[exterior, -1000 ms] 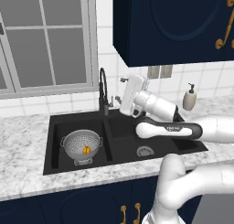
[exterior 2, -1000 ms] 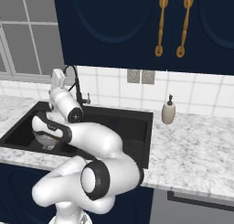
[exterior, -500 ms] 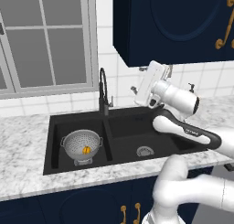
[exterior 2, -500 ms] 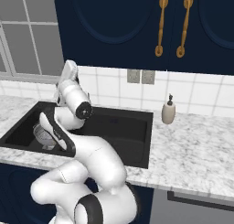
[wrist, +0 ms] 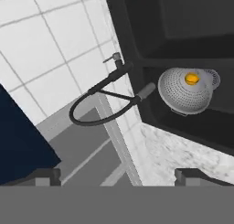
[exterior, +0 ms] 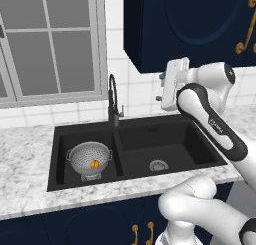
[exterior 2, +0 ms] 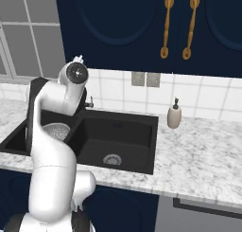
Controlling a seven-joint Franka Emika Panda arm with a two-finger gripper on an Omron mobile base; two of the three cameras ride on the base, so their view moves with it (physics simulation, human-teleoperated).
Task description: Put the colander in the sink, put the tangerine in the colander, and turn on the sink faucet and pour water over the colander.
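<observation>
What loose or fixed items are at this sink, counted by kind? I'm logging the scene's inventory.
Colander: 1
Tangerine: 1
Sink faucet: 1
Sink basins: 2
Drains seen, right basin: 1
Soap dispenser: 1
Total: 7

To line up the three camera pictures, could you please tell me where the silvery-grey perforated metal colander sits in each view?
Left base view: colander in the left basin, lower left.
Right base view: colander at the left edge, partly behind the arm.
Hand view: colander right of centre.
Shared landmark: the dark gooseneck faucet.
</observation>
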